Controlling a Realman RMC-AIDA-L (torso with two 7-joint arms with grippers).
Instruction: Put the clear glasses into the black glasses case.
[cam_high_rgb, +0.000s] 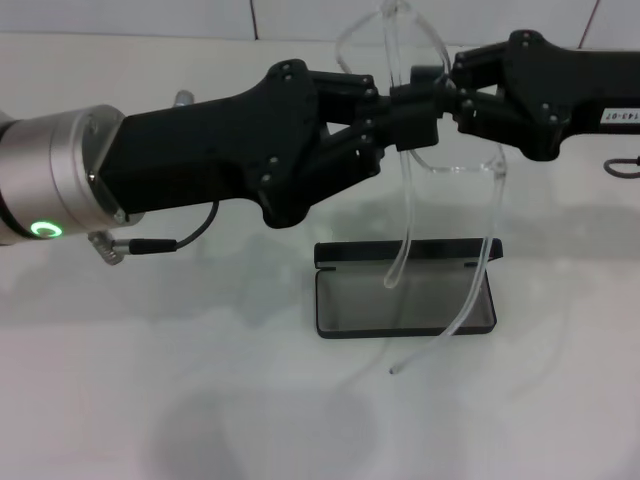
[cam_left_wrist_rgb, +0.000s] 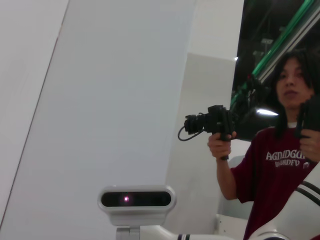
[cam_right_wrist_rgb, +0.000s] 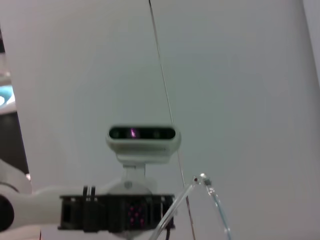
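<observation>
I hold the clear glasses (cam_high_rgb: 462, 165) up in the air between both grippers, above the black glasses case (cam_high_rgb: 404, 298). Their arms hang down unfolded, and one tip reaches just in front of the case. My left gripper (cam_high_rgb: 408, 112) comes in from the left and is shut on the frame. My right gripper (cam_high_rgb: 446, 90) comes in from the right, fingertips nearly touching the left ones, and is shut on the frame too. The case lies open on the white table, grey lining up, lid at the far side. One arm of the clear glasses (cam_right_wrist_rgb: 210, 192) also shows in the right wrist view.
White table (cam_high_rgb: 150, 400) all round the case. A cable end (cam_high_rgb: 622, 166) lies at the far right. Each wrist view looks at the other arm's wrist camera (cam_left_wrist_rgb: 135, 199) (cam_right_wrist_rgb: 142, 134). A person (cam_left_wrist_rgb: 280, 150) holding a camera stands off to my right.
</observation>
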